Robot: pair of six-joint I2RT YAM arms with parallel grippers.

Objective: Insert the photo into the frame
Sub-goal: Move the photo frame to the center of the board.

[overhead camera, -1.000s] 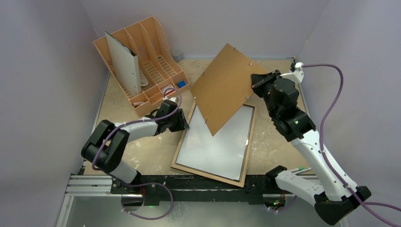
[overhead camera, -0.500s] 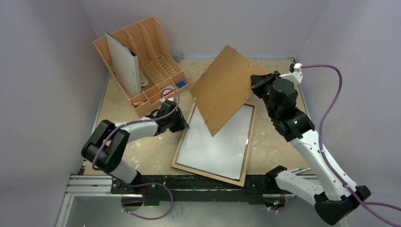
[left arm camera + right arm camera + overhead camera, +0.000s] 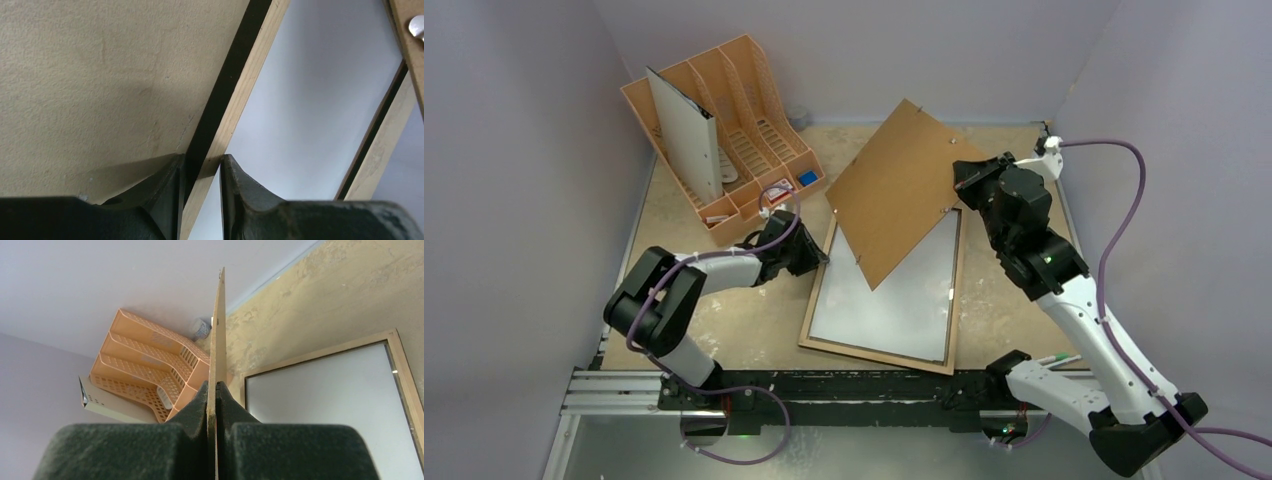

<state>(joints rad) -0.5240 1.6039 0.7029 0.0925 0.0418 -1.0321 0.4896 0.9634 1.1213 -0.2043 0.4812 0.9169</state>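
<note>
The frame [image 3: 874, 358] lies flat mid-table, light wood face up. My left gripper [image 3: 816, 258] is shut on its left rim [image 3: 249, 80], one finger [image 3: 167, 175] against the black outer side, the other on the inner edge. A white surface [image 3: 889, 295] fills the opening; I cannot tell whether it is the photo's white reverse or the pane. My right gripper [image 3: 959, 190] is shut on the edge of the brown backing board [image 3: 894, 190], which is tilted in the air over the frame's far end. In the right wrist view the board [image 3: 217, 330] stands edge-on between the pads [image 3: 200, 405].
An orange desk organiser [image 3: 754, 130] stands at the back left, with a pale flat sheet [image 3: 686, 135] upright in one slot. A small jar [image 3: 797, 115] sits by the back wall. Booth walls close in on the left, back and right.
The left gripper has closed on the frame's rim. The frame has swung and slid a little to the right. The right arm and the board have hardly moved.
</note>
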